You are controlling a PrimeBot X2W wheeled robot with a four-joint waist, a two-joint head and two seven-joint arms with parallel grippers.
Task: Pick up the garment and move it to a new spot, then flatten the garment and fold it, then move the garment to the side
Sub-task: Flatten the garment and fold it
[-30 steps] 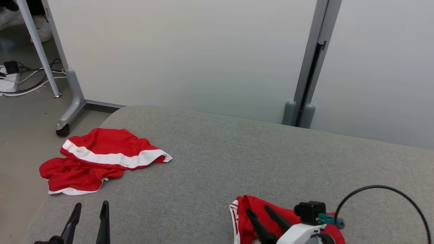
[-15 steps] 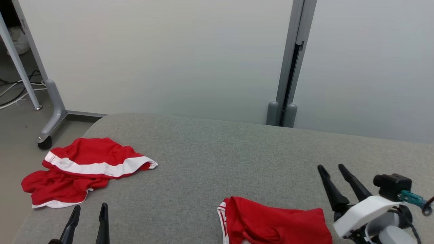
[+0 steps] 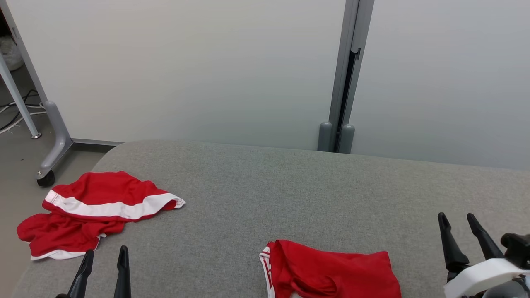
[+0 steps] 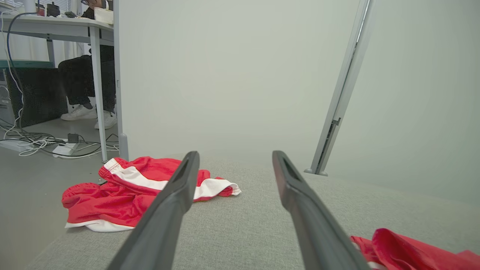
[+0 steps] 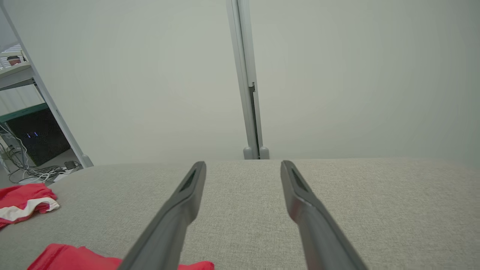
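Grey cloth-covered table (image 3: 269,186), rounded at the left far corner, backed by a pale panel (image 3: 186,70) with a grey post (image 3: 345,82). Two red garments on it, well apart. Folded garment (image 3: 331,273) lies at the near edge, right of centre, a compact flat shape with white piping along its left side; its near part is cut off by the head view's bottom edge. Loose garment (image 3: 103,190) sits crumpled at the left far corner, a white band across it and white trim at its near hem, its left part spilling over the table's edge. Left gripper (image 3: 106,251) hangs at lower left, fingers spread wide and empty, pointing up the view, just near of the loose garment and not touching it. Right gripper (image 3: 456,216) is at lower right, fingers likewise wide apart with nothing between them, off to the right of the folded garment and clear of it, over bare table. Caster (image 3: 45,179) of the panel's foot rests on the floor left of the table. Left wrist view: desk (image 4: 56,28) beyond the panel, cables (image 4: 37,144) on the floor, a person's white shoes (image 4: 78,112) under the desk.
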